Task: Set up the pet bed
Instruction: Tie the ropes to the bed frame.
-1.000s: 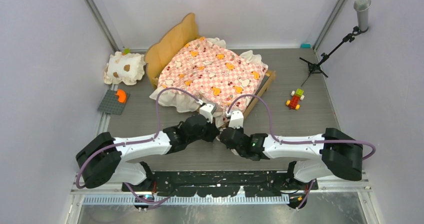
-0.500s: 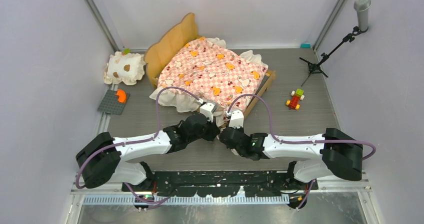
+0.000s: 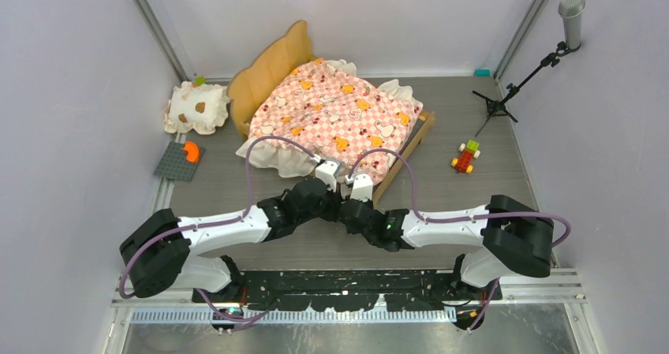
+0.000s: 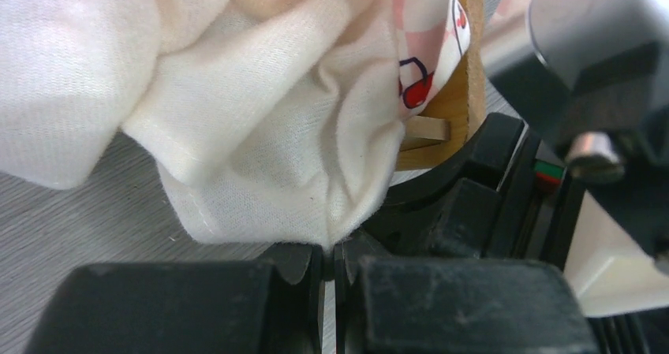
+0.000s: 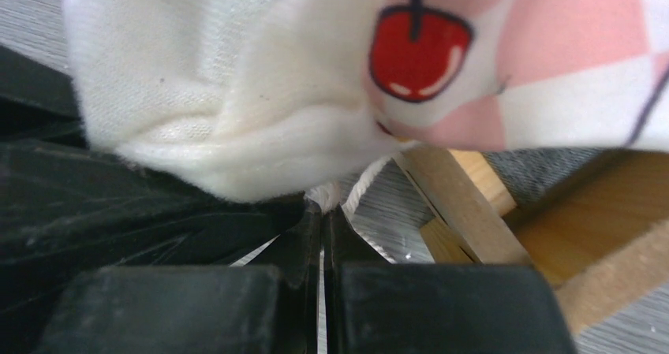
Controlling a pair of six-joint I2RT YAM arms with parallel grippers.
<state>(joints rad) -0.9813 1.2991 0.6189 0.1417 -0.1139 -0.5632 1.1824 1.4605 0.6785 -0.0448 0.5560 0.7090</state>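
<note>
The pet bed's light-wood frame (image 3: 269,68) stands at the back of the table with its wavy headboard to the left. The pink checkered mattress (image 3: 335,111) lies on it. Its cream ruffle (image 3: 278,155) hangs over the near edge. Both grippers meet at the mattress's near corner. My left gripper (image 4: 333,251) is shut on a tip of the ruffle (image 4: 268,157). My right gripper (image 5: 322,212) is shut on a thin white cord, beside the frame's wooden rail (image 5: 465,204). In the top view the arms and fabric hide both sets of fingertips.
A cream spotted pillow (image 3: 196,108) lies left of the headboard. In front of it, near the left wall, is a grey baseplate (image 3: 175,165) with an orange piece. A small brick toy (image 3: 466,157) and a microphone stand (image 3: 521,78) are at the right.
My right arm has moved slightly left, its gripper still close against the left one. The mattress's near corner has gone left with it, showing more of the frame's right rail.
</note>
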